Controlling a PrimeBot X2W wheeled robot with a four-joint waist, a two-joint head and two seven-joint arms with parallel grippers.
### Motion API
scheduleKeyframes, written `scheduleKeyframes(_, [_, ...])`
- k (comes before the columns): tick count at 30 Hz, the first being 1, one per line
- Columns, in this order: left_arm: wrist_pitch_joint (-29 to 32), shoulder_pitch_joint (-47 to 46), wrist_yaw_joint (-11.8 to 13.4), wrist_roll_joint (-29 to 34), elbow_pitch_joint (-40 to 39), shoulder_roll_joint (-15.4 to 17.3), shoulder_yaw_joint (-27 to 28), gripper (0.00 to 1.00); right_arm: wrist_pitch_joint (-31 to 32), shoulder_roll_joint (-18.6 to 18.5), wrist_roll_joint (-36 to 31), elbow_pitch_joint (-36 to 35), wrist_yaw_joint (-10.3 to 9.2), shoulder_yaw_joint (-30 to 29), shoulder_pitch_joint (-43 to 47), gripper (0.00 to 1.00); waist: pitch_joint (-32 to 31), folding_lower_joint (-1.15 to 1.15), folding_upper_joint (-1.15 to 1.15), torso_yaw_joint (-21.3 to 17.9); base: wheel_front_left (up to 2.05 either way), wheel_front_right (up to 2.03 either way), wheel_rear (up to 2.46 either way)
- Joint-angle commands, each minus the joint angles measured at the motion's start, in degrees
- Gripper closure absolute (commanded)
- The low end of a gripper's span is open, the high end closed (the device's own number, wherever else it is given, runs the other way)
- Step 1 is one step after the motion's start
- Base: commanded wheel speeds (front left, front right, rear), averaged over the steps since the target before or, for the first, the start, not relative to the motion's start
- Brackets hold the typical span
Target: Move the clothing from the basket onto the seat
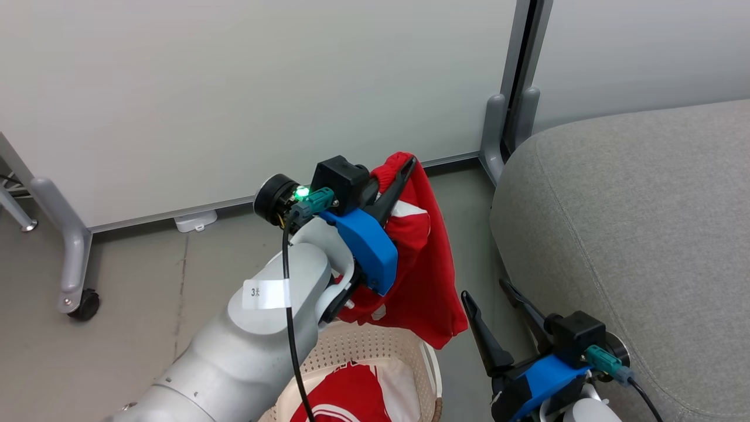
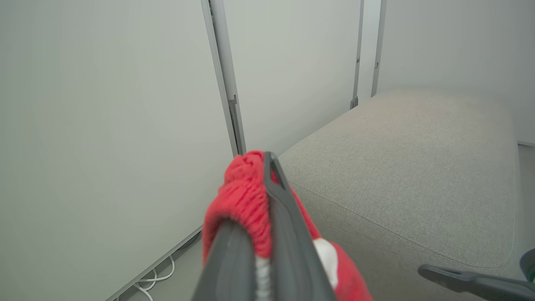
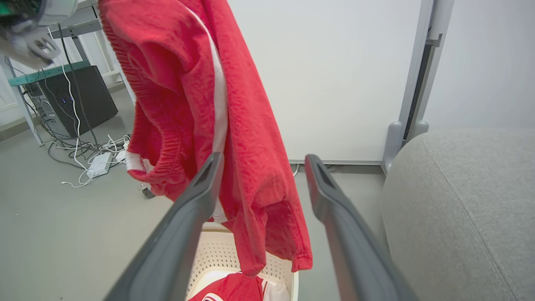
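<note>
My left gripper (image 1: 404, 167) is shut on a red garment (image 1: 428, 264) with thin white trim, which hangs free above the cream perforated basket (image 1: 375, 346). The pinched red fabric (image 2: 246, 196) bunches at the fingertips in the left wrist view. In the basket lies the red jersey (image 1: 351, 392) with white panel. The grey seat (image 1: 638, 234) stands to the right, bare on top. My right gripper (image 1: 489, 296) stands open low beside the seat's edge, holding nothing; its fingers (image 3: 200, 184) frame the hanging garment (image 3: 217, 117) in the right wrist view.
A white partition wall (image 1: 234, 88) on grey wheeled feet (image 1: 76, 287) runs behind the basket. A grey post (image 1: 510, 117) stands at the seat's far corner. Cables and a dark box (image 3: 79, 100) lie on the floor beyond the garment.
</note>
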Motion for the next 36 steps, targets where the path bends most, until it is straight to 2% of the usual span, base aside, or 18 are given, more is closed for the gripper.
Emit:
scheduleKeyframes(1, [-0.4, -0.9, 0.0, -0.3, -0.1, 0.0, -0.2, 1.0, 0.0, -0.1, -0.4, -0.2, 0.01, 0.1, 0.5, 0.0, 0.0, 0.01, -0.01, -0.1, 0.0, 0.0, 0.0])
scheduleKeyframes(8, [0.2, -1.0, 0.0, -0.7, -0.2, -0.2, -1.0, 1.0, 1.1, -0.1, -1.3, -0.3, 0.01, 0.8, -2.2, 0.0, 0.5, 0.01, -0.01, -0.1, 0.0, 0.0, 0.0])
scheduleKeyframes(15, [0.4, -1.3, 0.1, -0.8, -0.3, -0.2, -1.9, 1.0, 3.8, -0.1, -0.6, 2.9, 0.01, 3.4, -8.5, 0.0, 1.3, 0.01, -0.01, 0.1, 0.0, 0.0, 0.0])
scheduleKeyframes(22, [0.6, -1.7, 0.1, -1.2, -0.7, -0.3, -2.8, 1.0, 5.2, -0.1, 1.3, 9.6, 0.01, 7.3, -15.5, 0.0, 2.2, 0.01, -0.01, 0.6, 0.0, 0.0, 0.0])
scheduleKeyframes(36, [1.3, -2.3, 0.0, -3.0, -2.8, -0.4, -5.6, 1.0, 2.7, -0.1, 7.4, 23.1, 0.01, 13.0, -27.0, 0.0, 2.8, 0.01, -0.01, 1.9, 0.0, 0.0, 0.0])
